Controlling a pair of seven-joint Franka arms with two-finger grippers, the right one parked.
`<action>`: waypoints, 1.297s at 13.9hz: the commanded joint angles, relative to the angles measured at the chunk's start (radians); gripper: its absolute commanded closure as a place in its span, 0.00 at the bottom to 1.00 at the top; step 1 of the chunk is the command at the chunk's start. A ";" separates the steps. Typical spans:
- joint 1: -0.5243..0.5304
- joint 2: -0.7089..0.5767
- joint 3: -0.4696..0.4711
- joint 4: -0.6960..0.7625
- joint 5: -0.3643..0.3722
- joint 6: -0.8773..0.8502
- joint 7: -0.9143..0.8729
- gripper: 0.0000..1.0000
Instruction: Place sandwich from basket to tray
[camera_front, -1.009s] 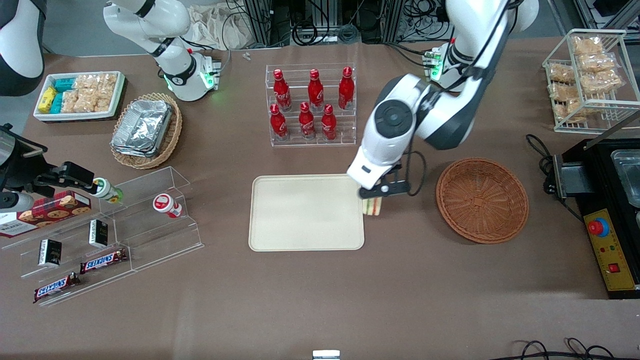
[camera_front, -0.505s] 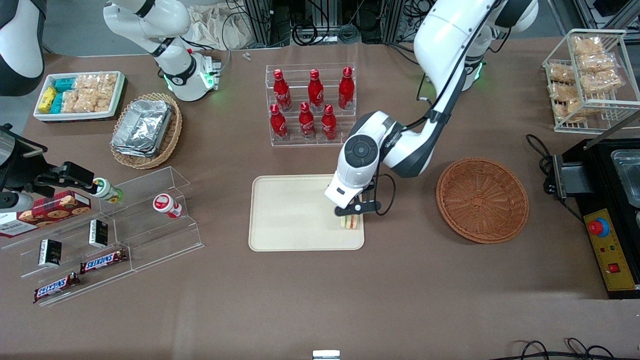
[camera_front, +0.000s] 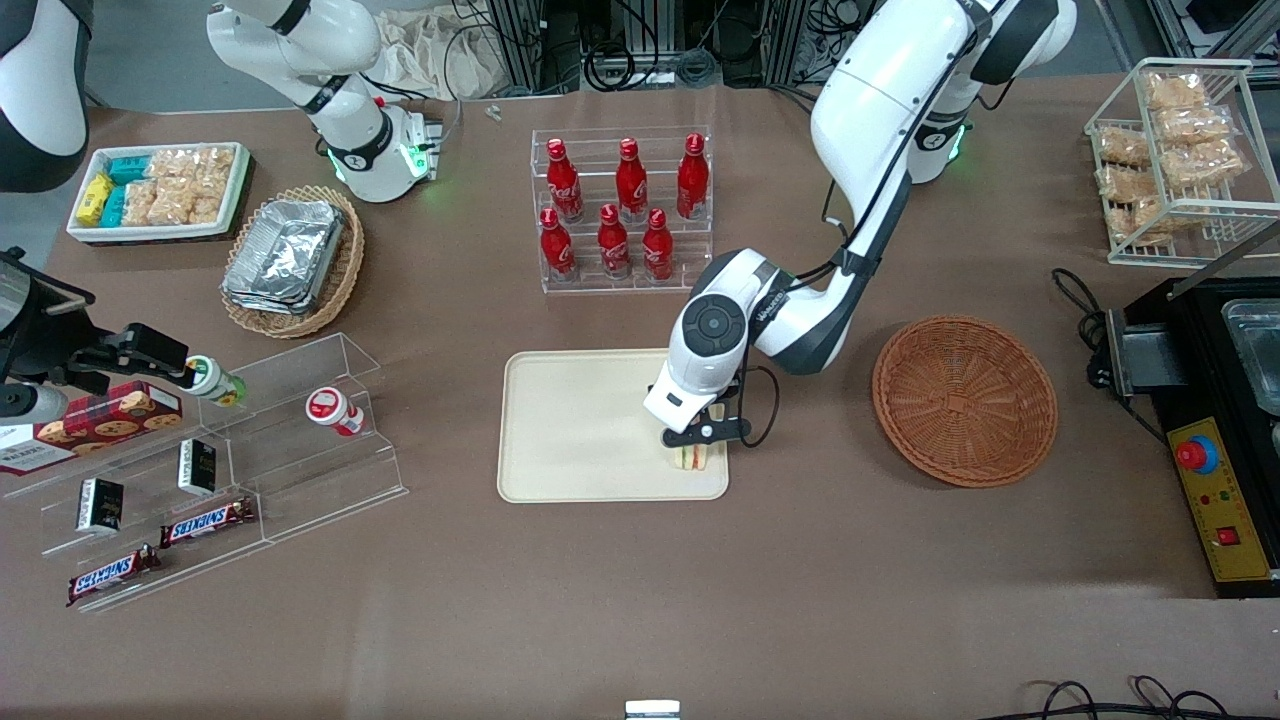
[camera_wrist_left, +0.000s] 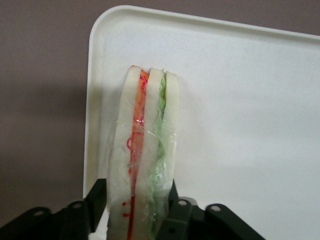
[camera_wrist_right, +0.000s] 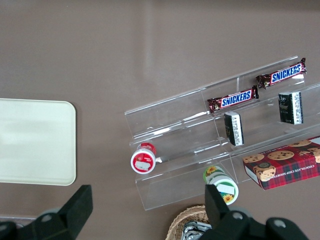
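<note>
Over the tray (camera_front: 580, 430), at its corner nearest the empty basket (camera_front: 964, 400), the tool (camera_front: 697, 447) pinches the wrapped sandwich (camera_wrist_left: 144, 150) on both bread faces, jaws spread only to its thickness; released this near the rim, the upright wedge could topple onto the counter (camera_front: 800, 600).
</note>
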 joint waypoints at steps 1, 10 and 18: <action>-0.005 -0.002 0.007 0.032 0.004 0.003 -0.013 0.00; 0.128 -0.366 0.016 0.002 0.013 -0.396 0.081 0.00; 0.385 -0.759 0.019 -0.281 0.001 -0.497 0.500 0.00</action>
